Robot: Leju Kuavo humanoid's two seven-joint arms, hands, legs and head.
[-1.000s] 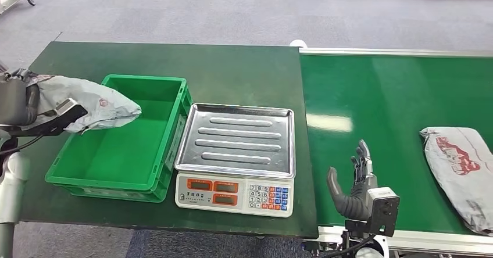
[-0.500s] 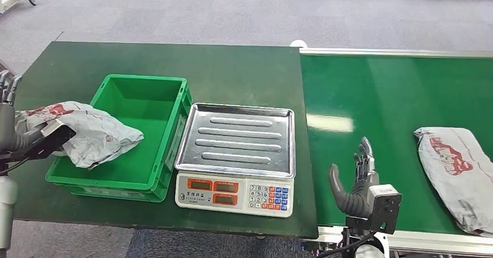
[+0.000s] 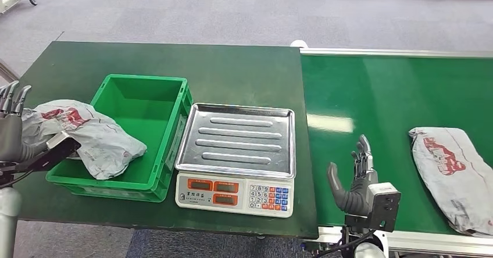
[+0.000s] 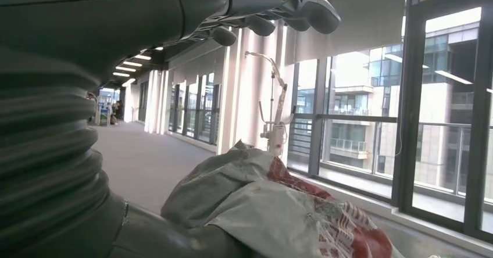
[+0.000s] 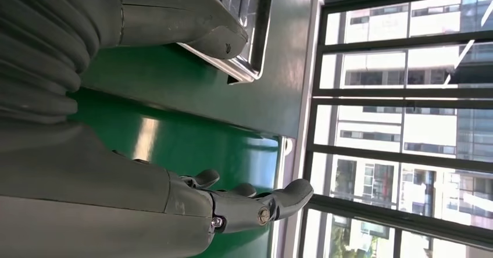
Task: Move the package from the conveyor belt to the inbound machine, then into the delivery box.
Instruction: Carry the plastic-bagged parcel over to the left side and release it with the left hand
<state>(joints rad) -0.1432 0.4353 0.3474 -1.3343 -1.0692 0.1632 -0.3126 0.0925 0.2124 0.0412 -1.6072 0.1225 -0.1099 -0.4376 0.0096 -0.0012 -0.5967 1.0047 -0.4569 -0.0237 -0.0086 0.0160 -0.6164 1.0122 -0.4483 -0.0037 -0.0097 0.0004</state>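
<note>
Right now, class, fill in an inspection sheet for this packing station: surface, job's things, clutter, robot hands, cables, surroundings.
Surface: dark green table beside a green conveyor belt.
Job's things: grey package draped over the near left rim of the green box; second package lying on the belt; scale with a bare steel tray.
Clutter: nothing seen.
Robot hands: left robot hand against the first package, fingers spread; right robot hand open over the belt's near edge.
Cables: black cable below the right wrist.
Surroundings: grey carpet; large windows in the wrist views.
</note>
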